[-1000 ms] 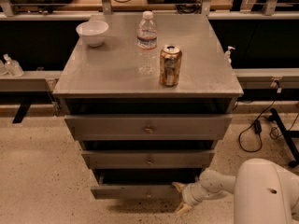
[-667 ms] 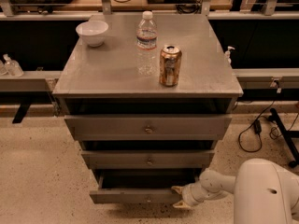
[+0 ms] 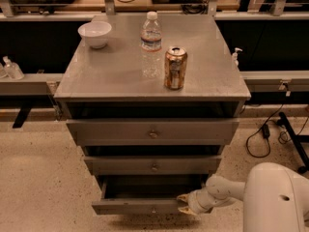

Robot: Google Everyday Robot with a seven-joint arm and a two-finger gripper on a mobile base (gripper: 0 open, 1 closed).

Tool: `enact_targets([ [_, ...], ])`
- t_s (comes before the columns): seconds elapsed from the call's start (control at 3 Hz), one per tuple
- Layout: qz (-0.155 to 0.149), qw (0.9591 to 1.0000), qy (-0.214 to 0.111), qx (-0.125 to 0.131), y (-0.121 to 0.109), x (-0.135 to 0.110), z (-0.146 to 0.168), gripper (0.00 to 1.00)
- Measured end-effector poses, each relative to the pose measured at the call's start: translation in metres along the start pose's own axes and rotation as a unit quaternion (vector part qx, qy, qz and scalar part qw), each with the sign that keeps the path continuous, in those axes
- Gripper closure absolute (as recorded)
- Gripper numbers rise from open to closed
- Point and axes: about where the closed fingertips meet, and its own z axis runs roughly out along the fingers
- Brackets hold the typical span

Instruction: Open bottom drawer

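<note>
My end effector [image 3: 183,203] low at the table's [image 3: 111,76] front right, fingers spread astride the right end of the bottom drawer [image 3: 135,206], actual contact hard to judge, drawer pulled partly out, interior dark, my arm [image 3: 270,197] cut off by the frame's edge

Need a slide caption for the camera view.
Hand at the front corner of the partly open bottom drawer.

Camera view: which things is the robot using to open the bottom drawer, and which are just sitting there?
For the job: bottom drawer, partly pulled out; gripper at its right front corner.
Just sitting: bowl, bottle, can on the cabinet top; top drawer, middle drawer.
</note>
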Motion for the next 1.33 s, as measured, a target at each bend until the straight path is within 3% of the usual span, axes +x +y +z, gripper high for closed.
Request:
enact_targets([
  [0.33,0.000,1.0000,0.000,0.000,-0.0008,0.0003,-0.0001,0.82],
  [1.33,0.000,1.0000,-0.002,-0.003,0.0017,-0.0014,0.0033,0.12],
])
